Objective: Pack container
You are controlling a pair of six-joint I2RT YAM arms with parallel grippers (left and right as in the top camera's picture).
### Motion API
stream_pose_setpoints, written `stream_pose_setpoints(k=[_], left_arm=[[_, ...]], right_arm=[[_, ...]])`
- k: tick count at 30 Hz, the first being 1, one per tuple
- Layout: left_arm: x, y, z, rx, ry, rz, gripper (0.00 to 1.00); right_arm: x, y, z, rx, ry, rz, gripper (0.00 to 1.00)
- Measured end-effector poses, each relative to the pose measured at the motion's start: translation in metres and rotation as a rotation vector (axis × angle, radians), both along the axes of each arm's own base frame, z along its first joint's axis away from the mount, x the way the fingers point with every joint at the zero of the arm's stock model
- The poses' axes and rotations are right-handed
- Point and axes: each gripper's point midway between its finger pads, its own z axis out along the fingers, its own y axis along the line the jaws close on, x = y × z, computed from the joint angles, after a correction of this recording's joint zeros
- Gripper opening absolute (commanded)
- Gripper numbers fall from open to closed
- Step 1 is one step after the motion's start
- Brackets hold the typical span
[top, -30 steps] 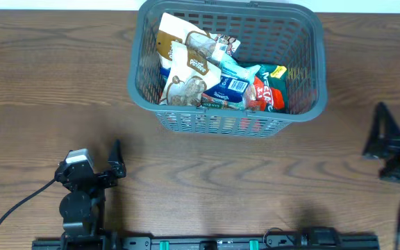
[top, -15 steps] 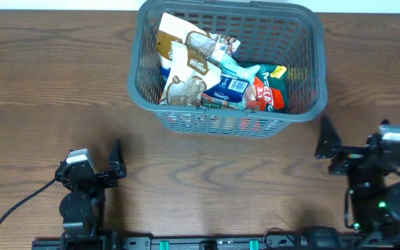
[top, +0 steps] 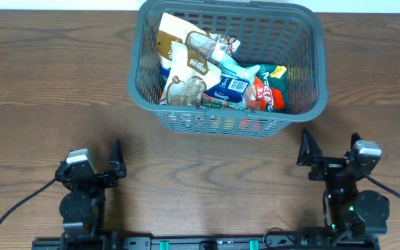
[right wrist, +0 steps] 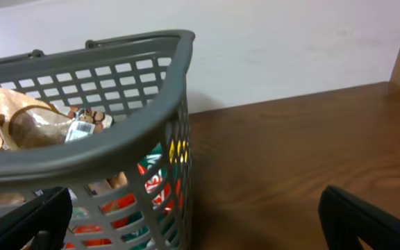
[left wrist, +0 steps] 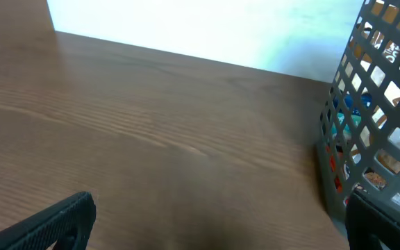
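Note:
The container (top: pixel 228 118) is a large dark grey lattice basket at the back middle of the wooden table. It holds several snack packets (top: pixel 214 73): white and brown ones at the left, blue in the middle, a red and green one at the right. My left gripper (top: pixel 96 163) is held still above the table at the front left, open and empty (left wrist: pixel 217 226); the basket's left corner (left wrist: pixel 367 132) shows at that view's right. My right gripper (top: pixel 330 147) is still moving at the front right, open and empty (right wrist: pixel 196 232), facing the basket's right front corner (right wrist: pixel 158 132) without touching it.
The bare wooden table (top: pixel 207 173) lies between the two arms and in front of the basket. A pale wall (right wrist: pixel 290 48) runs behind the table. A black rail (top: pixel 207 243) lies along the front edge.
My right arm has swung in from the table's right edge to the left and is still moving at the front right, facing the basket. The left arm and the basket have not moved.

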Motion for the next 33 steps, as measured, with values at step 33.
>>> stream_pose_setpoints(k=[33], left_arm=[[0.000, -0.001, 0.000, -0.001, 0.000, -0.003, 0.99]], right_arm=[[0.003, 0.011, -0.037, 0.021, -0.101, 0.063, 0.99]])
